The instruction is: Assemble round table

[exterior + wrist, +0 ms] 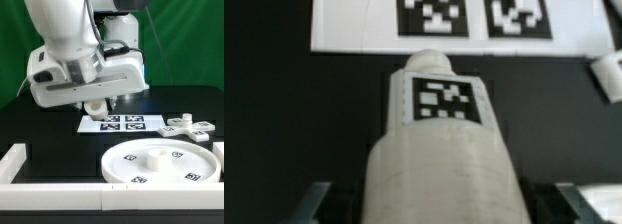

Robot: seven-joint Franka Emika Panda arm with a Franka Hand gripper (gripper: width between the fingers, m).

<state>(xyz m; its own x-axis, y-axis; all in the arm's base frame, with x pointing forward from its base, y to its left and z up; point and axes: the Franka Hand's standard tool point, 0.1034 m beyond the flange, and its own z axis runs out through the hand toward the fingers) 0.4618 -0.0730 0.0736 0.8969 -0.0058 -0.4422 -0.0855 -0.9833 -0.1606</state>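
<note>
The short white leg (pixel 441 140) with a black-and-white tag on its side fills the wrist view, its narrow end pointing at the marker board (pixel 434 22). My gripper (pixel 450 200) straddles the leg's near end. Its fingers (pixel 313 200) stand at either side, closed on the leg. In the exterior view the leg (pixel 92 105) shows just under the gripper (pixel 104 101), in front of the board's left end. The round disc (pixel 163 162) with its hub lies at the front right. The cross-shaped foot (pixel 187 126) lies at the right.
The marker board (pixel 123 124) lies in the middle of the black table. Long white border rails (pixel 40 190) run along the front and the exterior view's left. A green backdrop stands behind.
</note>
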